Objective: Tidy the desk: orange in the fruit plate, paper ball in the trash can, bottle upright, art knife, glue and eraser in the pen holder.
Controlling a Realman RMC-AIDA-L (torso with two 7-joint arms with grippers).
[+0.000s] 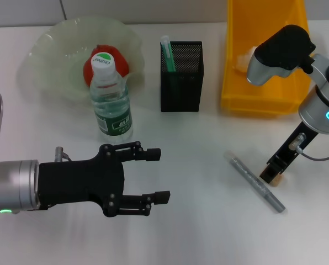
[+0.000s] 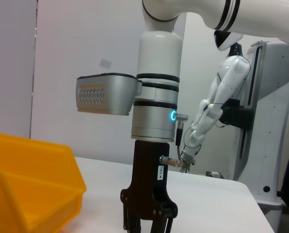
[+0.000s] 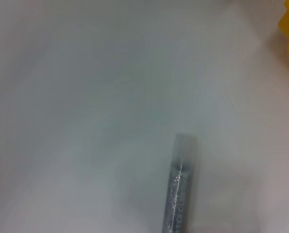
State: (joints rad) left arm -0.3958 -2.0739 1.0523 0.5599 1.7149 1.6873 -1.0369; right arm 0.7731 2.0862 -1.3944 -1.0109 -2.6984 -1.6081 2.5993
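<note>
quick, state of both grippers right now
left gripper: open, holding nothing, beside the upright bottle.
right gripper: down at the desk by the grey art knife; open or closed cannot be told.

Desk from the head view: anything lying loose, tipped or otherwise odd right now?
One item is loose: the grey art knife lies flat on the table, not in the pen holder. The right gripper is down beside it. The bottle stands upright, and the left gripper hovers open, holding nothing.

Bright, even overhead light; soft shadows on the desk (image 1: 208, 232); right wrist view blurred.
</note>
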